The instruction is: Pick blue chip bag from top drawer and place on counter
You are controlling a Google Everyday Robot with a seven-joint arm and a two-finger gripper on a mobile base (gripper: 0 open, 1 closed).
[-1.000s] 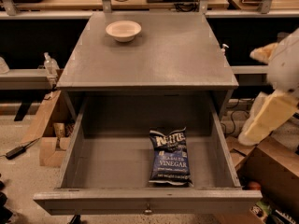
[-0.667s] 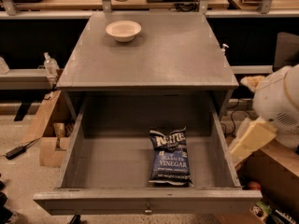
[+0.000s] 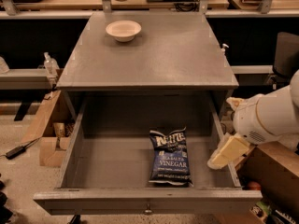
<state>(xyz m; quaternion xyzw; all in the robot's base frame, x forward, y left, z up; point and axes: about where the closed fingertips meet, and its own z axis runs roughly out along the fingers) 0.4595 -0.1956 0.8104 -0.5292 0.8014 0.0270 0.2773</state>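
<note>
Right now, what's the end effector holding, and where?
Nothing held. Cream end effector hovers at grey metal drawer's right wall, apart from the navy crinkly chip bag.

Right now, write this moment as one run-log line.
claw: by right wall of drawer, clear of bag | bag: lying in open drawer, ungrasped | counter: holds bowl

- We see the top drawer (image 3: 117,199) open from above, its floor bare left of the blue chip bag (image 3: 170,157).
- The gripper (image 3: 227,152) hangs over its right wall.
- A bowl (image 3: 123,30) sits back left on the counter (image 3: 177,55).
</note>
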